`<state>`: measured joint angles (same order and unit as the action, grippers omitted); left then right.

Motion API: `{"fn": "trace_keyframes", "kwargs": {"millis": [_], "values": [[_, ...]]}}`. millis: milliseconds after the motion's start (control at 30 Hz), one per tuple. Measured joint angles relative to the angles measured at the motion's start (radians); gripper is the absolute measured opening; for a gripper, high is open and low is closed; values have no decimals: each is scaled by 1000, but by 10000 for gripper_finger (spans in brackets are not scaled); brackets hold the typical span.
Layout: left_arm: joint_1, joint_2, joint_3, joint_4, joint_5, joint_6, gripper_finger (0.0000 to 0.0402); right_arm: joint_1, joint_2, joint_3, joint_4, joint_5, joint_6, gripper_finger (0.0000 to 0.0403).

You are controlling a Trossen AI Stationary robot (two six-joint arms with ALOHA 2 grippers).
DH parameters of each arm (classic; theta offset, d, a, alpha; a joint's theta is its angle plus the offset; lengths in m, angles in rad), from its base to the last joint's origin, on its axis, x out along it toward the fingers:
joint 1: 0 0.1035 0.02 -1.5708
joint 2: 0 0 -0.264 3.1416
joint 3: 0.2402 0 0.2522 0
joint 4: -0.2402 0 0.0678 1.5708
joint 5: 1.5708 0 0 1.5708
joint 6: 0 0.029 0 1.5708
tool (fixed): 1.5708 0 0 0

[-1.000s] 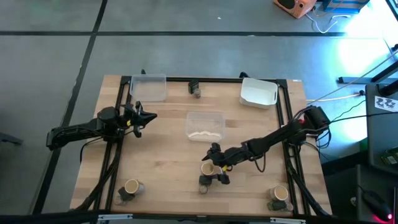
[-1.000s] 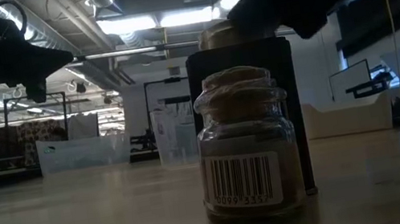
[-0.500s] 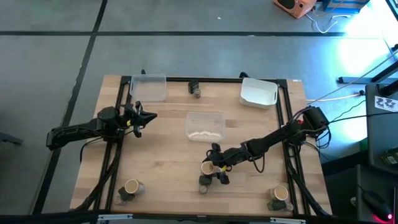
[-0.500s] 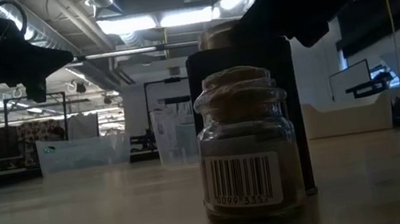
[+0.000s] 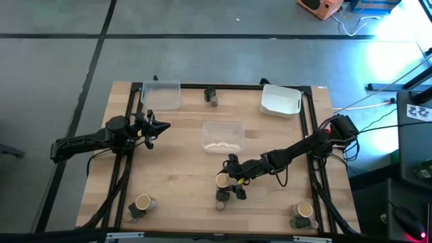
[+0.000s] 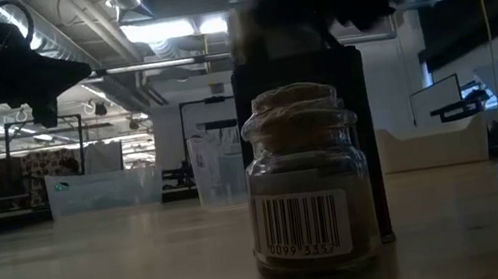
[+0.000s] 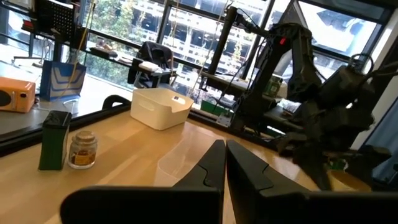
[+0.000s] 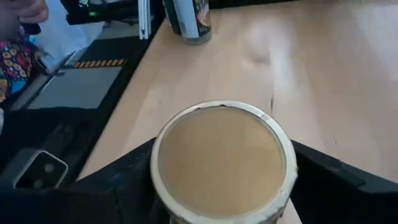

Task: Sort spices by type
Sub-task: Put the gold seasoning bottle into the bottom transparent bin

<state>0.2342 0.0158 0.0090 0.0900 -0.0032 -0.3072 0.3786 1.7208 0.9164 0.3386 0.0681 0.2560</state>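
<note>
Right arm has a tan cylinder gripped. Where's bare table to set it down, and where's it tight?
Bare wood lies between the centre clear tub and the white tub, and between the front-left jar pair and the front-centre jars. It is tight at the right gripper, holding the tan cylinder beside those jars.

The wooden table [image 5: 175,182] carries two clear tubs [image 5: 161,94] [image 5: 222,136], a white tub [image 5: 281,100], and spice pairs at the far edge [image 5: 212,96], the near-left corner [image 5: 140,206] and the near-right corner [image 5: 302,214]. A small jar [image 6: 305,179] stands before a dark block [image 6: 363,141], seemingly touching.
</note>
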Motion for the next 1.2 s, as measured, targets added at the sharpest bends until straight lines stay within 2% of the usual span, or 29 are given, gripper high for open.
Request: {"fn": "trace_keyframes", "kwargs": {"millis": [200, 500, 800, 967, 1200], "values": [[0, 1, 0, 0, 0, -4, 4, -1, -52, 73, -178, 73, -54, 283], [0, 6, 0, -1, 0, -1, 4, -16, -164, 97, -289, 195, -81, 291], [0, 6, 0, -1, 0, -9, 4, -126, -278, 97, -424, 299, -115, 289], [0, 6, 0, -3, 0, -8, 4, -202, -281, 72, -433, 306, -153, 286], [0, 6, 0, -3, 0, -8, 4, -312, -280, -33, -337, 306, -151, 290]]}}
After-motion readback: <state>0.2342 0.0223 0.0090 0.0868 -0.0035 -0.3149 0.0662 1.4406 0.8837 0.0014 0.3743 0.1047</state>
